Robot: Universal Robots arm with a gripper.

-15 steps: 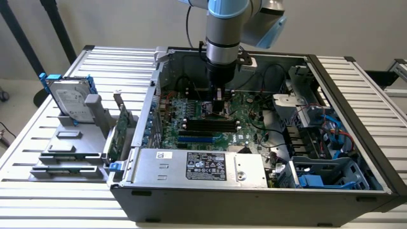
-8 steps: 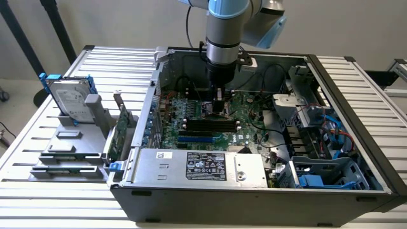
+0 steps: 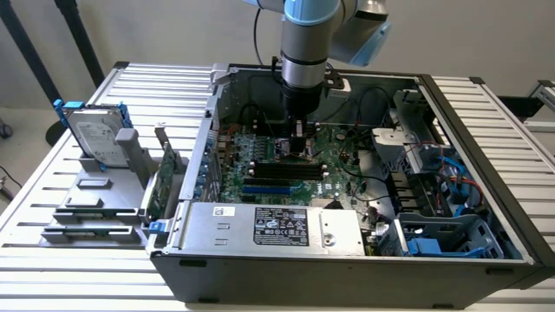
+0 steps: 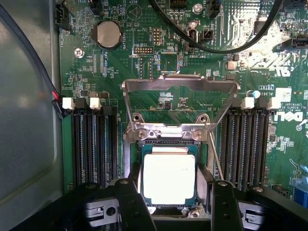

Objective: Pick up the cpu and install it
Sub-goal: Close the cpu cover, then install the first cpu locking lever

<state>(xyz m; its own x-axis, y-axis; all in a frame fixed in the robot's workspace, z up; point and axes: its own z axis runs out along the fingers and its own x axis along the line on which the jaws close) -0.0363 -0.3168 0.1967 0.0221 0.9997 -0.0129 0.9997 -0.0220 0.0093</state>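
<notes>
Gripper (image 4: pixel 171 204) — fingers (image 4: pixel 132 204) spread either side of the cpu (image 4: pixel 169 178) — holding it by its edges, the chip square in its socket (image 4: pixel 168 144).

**Open computer case and spare parts on a slatted surface**

An open computer case (image 3: pixel 347 260) sits on the slatted surface (image 3: pixel 52 195). Inside lie a green motherboard (image 4: pixel 231 43), black cables (image 4: pixel 211 45), a coin battery (image 4: pixel 106 34) and a labelled power supply (image 3: pixel 269 227). A hard drive (image 3: pixel 93 135) with blue rails stands in a grey rack (image 3: pixel 95 208) toward the exterior view's left.
</notes>
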